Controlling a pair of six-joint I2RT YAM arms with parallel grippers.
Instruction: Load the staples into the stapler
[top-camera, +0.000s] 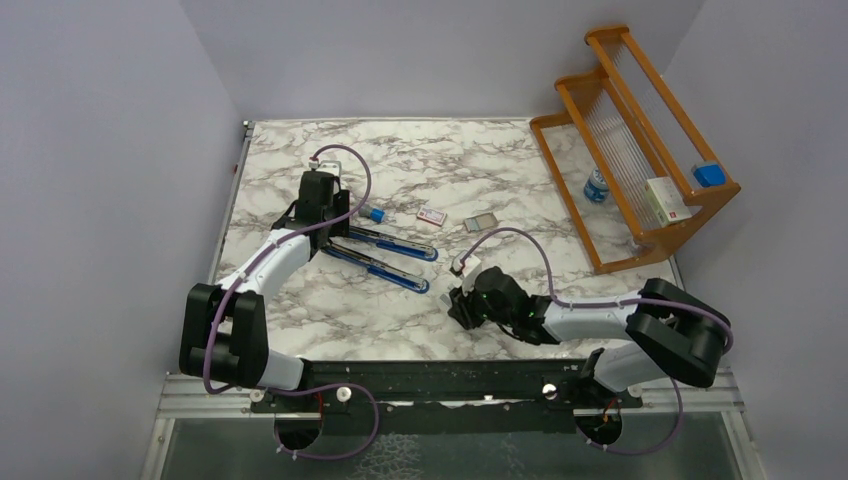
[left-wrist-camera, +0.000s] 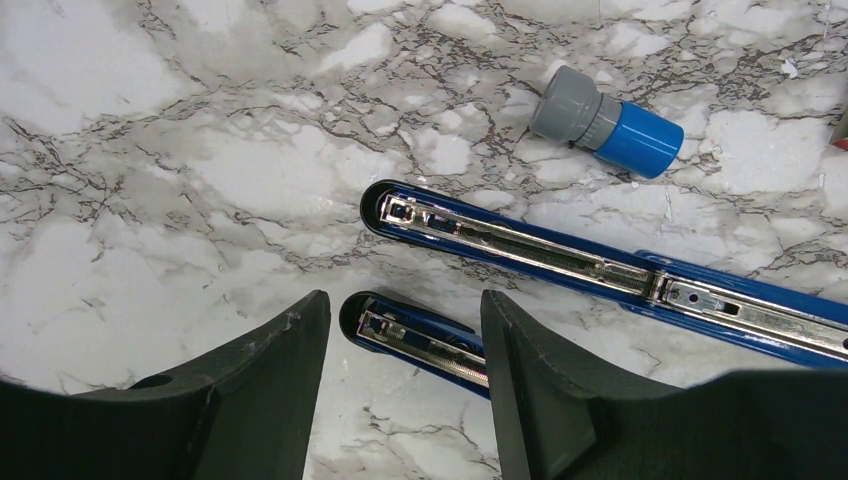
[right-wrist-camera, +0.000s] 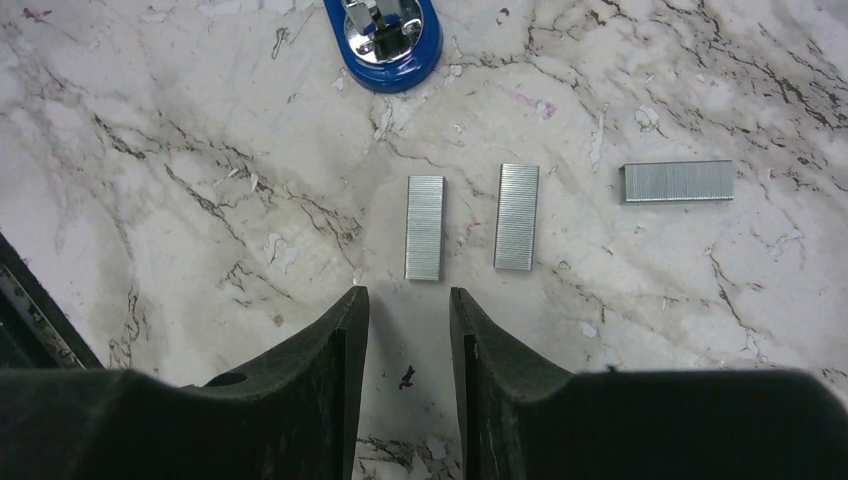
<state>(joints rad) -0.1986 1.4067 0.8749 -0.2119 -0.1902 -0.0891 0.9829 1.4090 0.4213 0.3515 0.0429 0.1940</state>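
1. Locate the staples (right-wrist-camera: 517, 217). Three loose strips lie flat on the table (right-wrist-camera: 150, 150), near the rounded end of the stapler (right-wrist-camera: 385, 40) but apart from it.
2. Select the nearest strip (right-wrist-camera: 425, 228). It lies straight ahead of the right gripper (right-wrist-camera: 408, 310), lengthwise to the approach. The other two strips lie off to one side, the farthest turned crosswise.
3. Check the right gripper. Its fingers stand a narrow gap apart, hold nothing and stop short of the strip.
4. Centre the gap on the strip so that each finger meets a long edge. The gap looks about twice as wide as the strip, so it needs no widening.
5. Lower the tips close to the table, then close gently. A hard squeeze would probably snap the strip.
6. Check the left gripper (left-wrist-camera: 405, 297). Its fingers are apart, with the end of the lower of two staplers on the table below them. One finger hides part of that stapler, but they are not touching it.
7. Brace the stapler there. It lies folded open with its metal channel (left-wrist-camera: 500, 240) facing up, ready to take the strip lengthwise.
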